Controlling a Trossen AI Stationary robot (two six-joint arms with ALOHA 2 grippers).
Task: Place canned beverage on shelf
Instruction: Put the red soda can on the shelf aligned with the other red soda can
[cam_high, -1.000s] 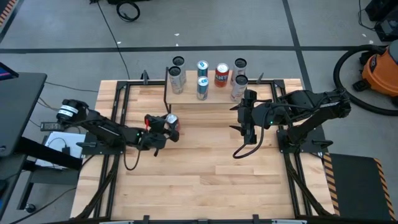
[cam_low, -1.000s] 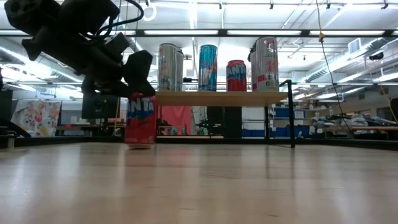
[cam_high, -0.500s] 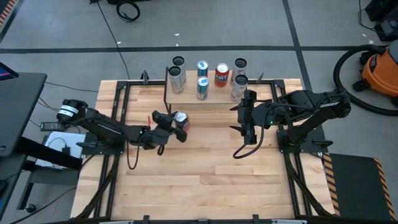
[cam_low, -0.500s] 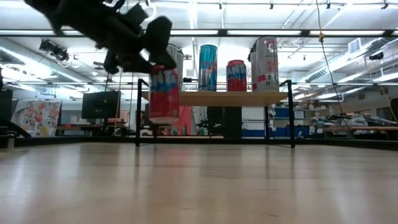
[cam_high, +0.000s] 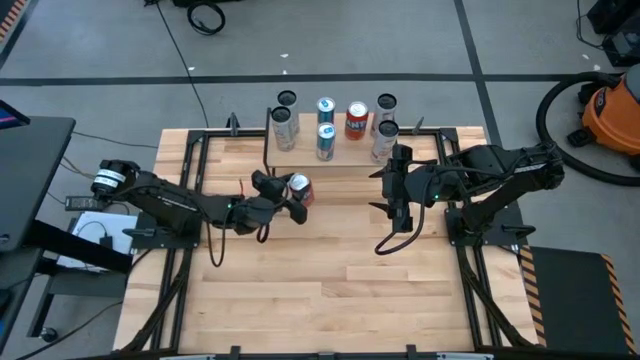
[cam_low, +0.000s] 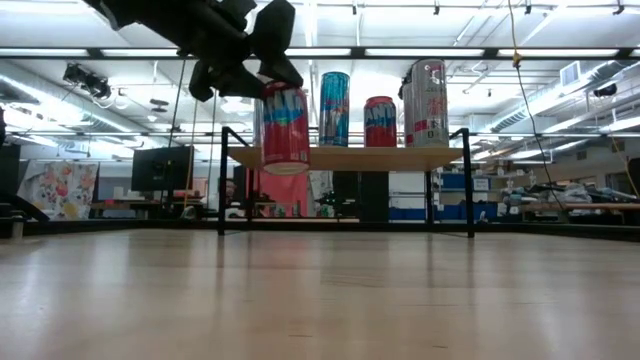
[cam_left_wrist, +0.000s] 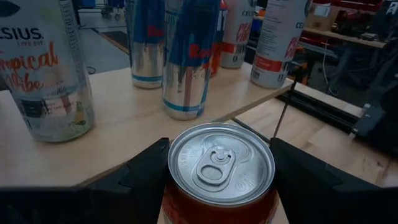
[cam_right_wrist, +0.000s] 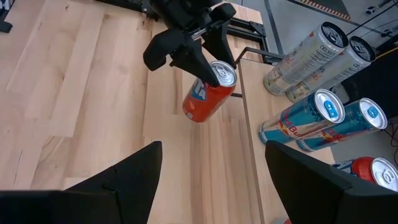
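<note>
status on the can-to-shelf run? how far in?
Done: six cans already stand on the shelf. In hand: the left end effector is shut on a red can, held clear of the table at about shelf height, just short of the shelf's front edge. Left: carry it over the board, set it down, release. The right end effector waits open beside the shelf.

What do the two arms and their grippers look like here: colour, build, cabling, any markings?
Both arms are black and jointed. The left arm has a white band with dark markings near its base and a small red spot near its wrist. A black cable loops under the right arm. The left gripper and right gripper have broad, wedge-shaped black fingers.
</note>
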